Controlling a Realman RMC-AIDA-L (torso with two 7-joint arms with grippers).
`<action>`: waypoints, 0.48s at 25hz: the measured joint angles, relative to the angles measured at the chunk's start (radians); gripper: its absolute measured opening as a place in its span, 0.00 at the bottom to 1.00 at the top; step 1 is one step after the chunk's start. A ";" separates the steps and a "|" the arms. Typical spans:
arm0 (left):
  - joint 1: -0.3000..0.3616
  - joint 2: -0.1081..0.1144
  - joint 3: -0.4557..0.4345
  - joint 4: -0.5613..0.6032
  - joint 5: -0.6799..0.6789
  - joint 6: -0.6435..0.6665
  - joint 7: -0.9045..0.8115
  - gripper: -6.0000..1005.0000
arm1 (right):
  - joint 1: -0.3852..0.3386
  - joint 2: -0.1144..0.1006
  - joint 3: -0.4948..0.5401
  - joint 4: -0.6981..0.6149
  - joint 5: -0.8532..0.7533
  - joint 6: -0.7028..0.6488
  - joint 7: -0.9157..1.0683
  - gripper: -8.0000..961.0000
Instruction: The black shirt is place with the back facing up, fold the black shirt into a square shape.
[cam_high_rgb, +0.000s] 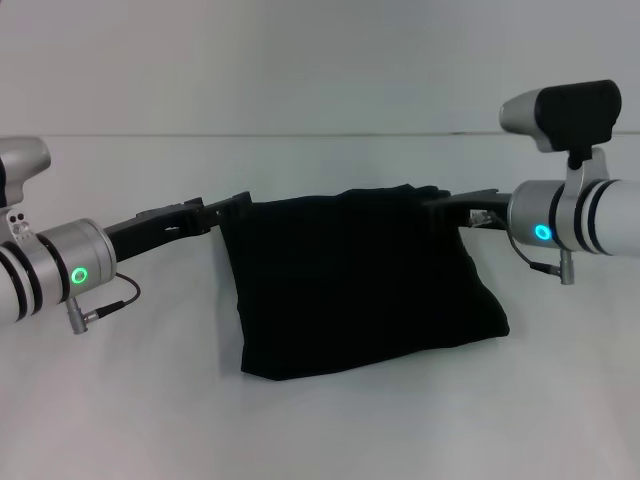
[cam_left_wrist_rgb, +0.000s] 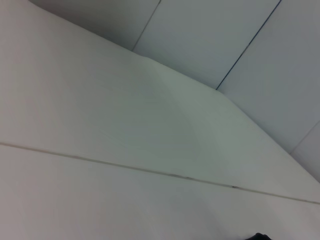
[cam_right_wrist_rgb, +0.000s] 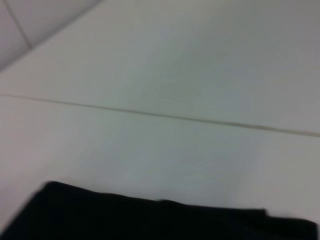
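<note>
The black shirt (cam_high_rgb: 350, 280) lies as a folded black panel between my two grippers in the head view. It rests on the white table (cam_high_rgb: 120, 410). No lettering shows. My left gripper (cam_high_rgb: 236, 204) is open at the shirt's upper left corner. My right gripper (cam_high_rgb: 448, 206) holds the upper right corner. Both are level, a little above the table. The right wrist view shows a strip of the shirt (cam_right_wrist_rgb: 150, 220) against the white table. The left wrist view shows only a speck of black cloth (cam_left_wrist_rgb: 258, 237).
The white table runs wide in front of and beside the shirt. Its far edge meets a pale wall (cam_high_rgb: 320, 60) behind the arms. A seam line on the table (cam_right_wrist_rgb: 160, 116) shows in both wrist views.
</note>
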 joint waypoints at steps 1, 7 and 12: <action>0.000 0.000 0.001 0.000 0.000 0.002 0.000 0.94 | 0.007 0.004 0.000 0.019 -0.017 0.053 0.006 0.03; 0.005 -0.001 0.001 0.000 0.005 0.004 0.000 0.94 | 0.002 0.006 0.000 0.026 -0.020 0.121 -0.001 0.03; 0.002 -0.001 0.002 0.000 0.009 -0.003 -0.032 0.94 | -0.061 0.004 0.007 -0.093 0.036 0.057 -0.004 0.03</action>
